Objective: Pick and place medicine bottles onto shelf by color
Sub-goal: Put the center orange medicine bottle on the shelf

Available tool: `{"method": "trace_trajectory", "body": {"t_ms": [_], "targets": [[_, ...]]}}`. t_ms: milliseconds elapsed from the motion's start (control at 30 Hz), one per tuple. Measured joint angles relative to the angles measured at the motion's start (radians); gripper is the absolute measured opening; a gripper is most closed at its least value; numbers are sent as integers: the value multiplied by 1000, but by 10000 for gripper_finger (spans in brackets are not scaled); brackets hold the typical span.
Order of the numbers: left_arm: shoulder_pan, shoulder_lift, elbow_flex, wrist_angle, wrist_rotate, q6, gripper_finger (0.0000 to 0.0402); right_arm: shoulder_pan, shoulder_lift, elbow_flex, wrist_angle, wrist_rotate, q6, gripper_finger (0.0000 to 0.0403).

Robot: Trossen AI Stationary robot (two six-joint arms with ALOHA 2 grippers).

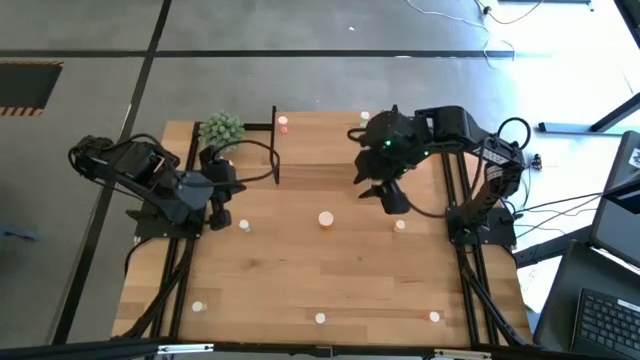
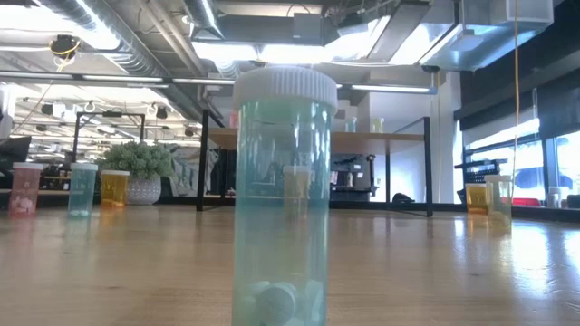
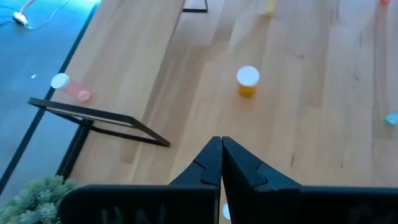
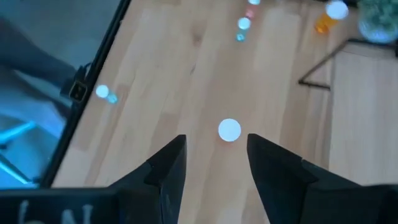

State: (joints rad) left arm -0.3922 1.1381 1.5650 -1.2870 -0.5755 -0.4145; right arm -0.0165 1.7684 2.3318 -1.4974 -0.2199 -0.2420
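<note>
Your right gripper (image 4: 214, 158) hovers above a bottle (image 4: 229, 130).
Its fingers stand apart, empty; your left gripper's (image 3: 221, 163) fingers are closed, empty.

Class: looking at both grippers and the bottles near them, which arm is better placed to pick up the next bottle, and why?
Right, probably. The right gripper is open with a white-capped bottle just ahead of its fingers. The left gripper is shut, with no bottle close ahead.

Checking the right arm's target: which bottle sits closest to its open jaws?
The white-capped bottle standing just ahead of the right gripper, in line with the gap between its jaws; the other bottles stand much farther off.
</note>
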Motion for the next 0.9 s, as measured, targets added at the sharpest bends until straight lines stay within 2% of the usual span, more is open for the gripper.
{"method": "trace_trajectory", "body": {"t_ms": [133,300,900], "targets": [[0,0,0,2,-17,0,1,7,24,0,7,0,-20,172],[0,0,0,10,-19,-6,1,7,55,0,21,-2,77,172],[0,0,0,22,-43,-29,1,7,92,0,52,32,80,173]]}}
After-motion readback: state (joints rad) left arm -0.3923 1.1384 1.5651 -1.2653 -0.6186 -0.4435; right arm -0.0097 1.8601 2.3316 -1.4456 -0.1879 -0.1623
